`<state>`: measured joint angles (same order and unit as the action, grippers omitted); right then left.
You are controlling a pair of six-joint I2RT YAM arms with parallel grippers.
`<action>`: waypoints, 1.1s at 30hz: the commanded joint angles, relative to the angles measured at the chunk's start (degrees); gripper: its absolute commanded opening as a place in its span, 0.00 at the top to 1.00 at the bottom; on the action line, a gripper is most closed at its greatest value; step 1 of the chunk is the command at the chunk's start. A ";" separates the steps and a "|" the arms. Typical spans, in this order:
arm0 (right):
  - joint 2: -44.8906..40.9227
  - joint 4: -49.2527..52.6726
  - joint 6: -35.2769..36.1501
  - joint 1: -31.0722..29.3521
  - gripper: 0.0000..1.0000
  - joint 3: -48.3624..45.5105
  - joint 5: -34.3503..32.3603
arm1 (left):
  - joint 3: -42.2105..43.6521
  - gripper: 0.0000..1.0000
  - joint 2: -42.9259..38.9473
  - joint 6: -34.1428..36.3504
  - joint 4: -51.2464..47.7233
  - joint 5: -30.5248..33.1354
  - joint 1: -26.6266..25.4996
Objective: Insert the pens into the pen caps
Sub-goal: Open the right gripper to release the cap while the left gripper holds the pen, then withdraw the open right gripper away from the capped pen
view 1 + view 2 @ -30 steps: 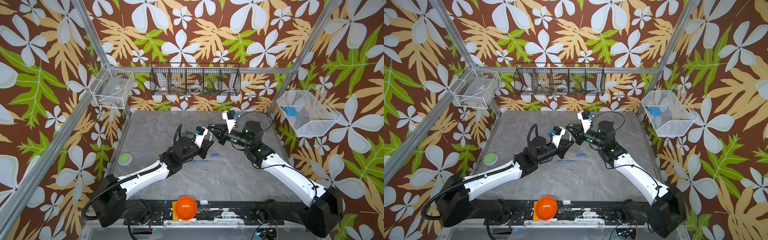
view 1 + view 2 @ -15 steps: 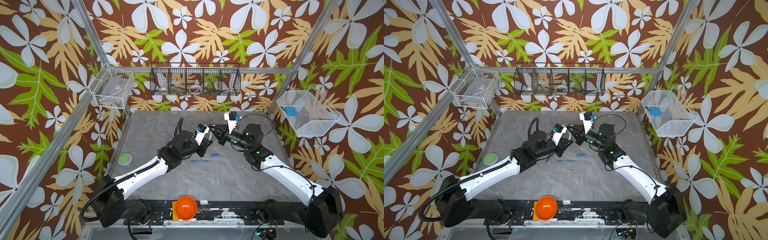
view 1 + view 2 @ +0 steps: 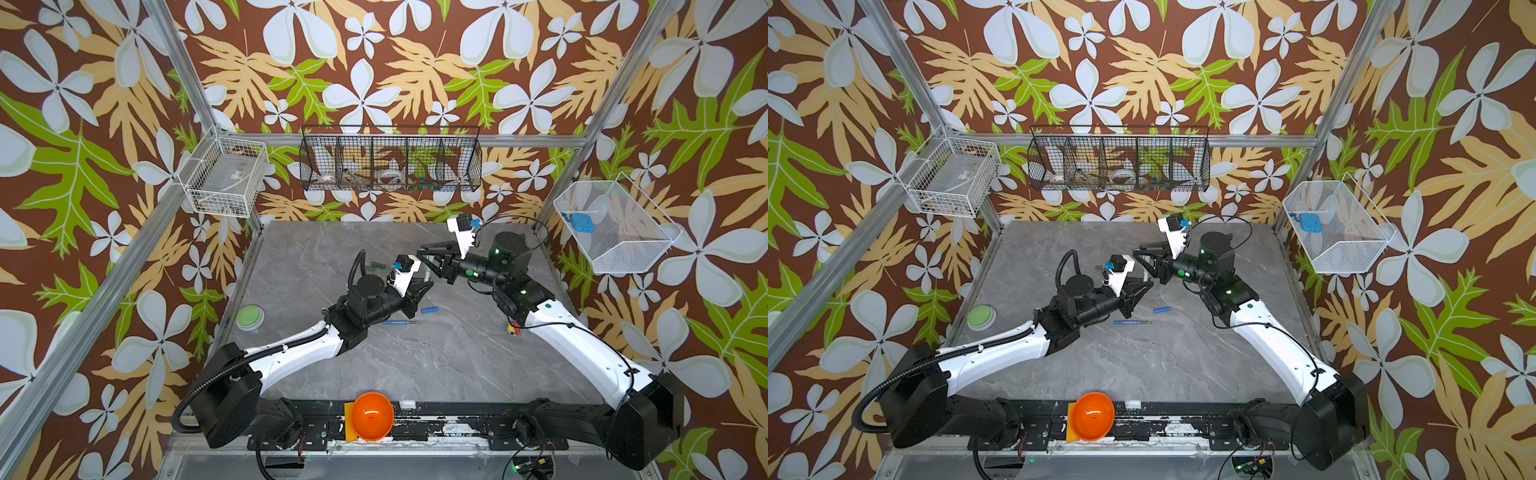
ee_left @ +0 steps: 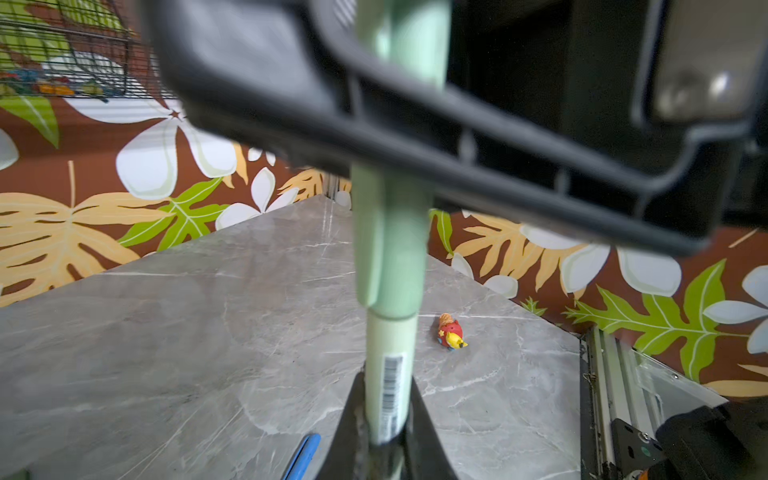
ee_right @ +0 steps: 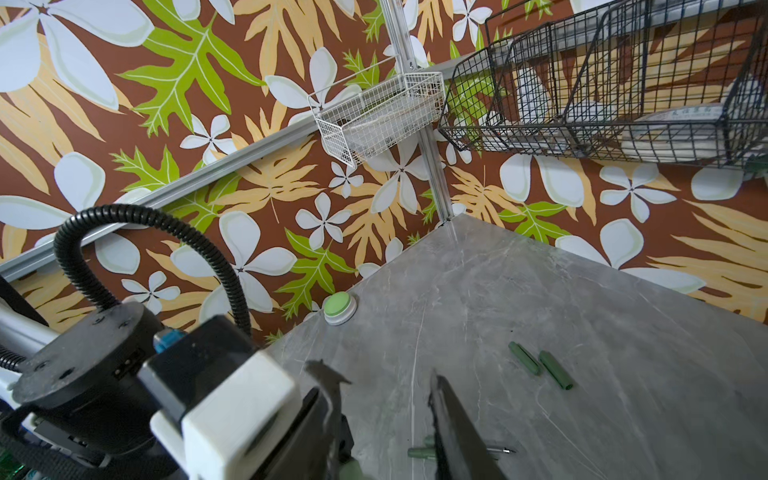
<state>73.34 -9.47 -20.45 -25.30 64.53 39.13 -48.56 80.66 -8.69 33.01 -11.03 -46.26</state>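
The left fingers (image 4: 351, 424) are closed narrow on the pale green pen (image 4: 388, 361), which stands out beyond their tips, above the desk (image 3: 415, 365). The pale green cap (image 4: 390, 241) sits on the free end of this pen. The right fingers (image 5: 451, 428) stand apart, one on each side of the cap; whether they touch it is not clear. On the desk just beside the left fingers lie the blue cap (image 3: 429, 309) and the blue pen (image 3: 401, 322), near each other but not touching. Two dark green caps (image 5: 524, 358) lie side by side ahead of the right fingers, well apart from them.
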 commanded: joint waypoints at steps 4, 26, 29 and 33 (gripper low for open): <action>-2.84 7.30 3.36 2.02 0.46 2.01 -1.57 | 3.22 1.00 -0.09 -2.85 7.39 -0.49 0.03; -2.54 0.42 -1.40 2.22 0.42 -1.47 5.04 | 3.73 1.00 -0.68 -4.92 6.73 -2.60 -0.06; -1.18 0.42 -1.14 1.43 0.49 -0.69 6.54 | 2.90 1.00 -0.18 -4.85 5.60 -2.80 -0.06; -0.61 0.05 -1.08 0.94 0.62 -0.93 7.78 | 1.62 1.00 0.31 -4.64 4.06 -3.13 -0.06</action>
<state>72.60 -7.33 -21.02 -24.14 63.48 44.99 -46.35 80.77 -13.41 36.91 -13.63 -46.28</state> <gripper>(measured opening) 0.382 0.125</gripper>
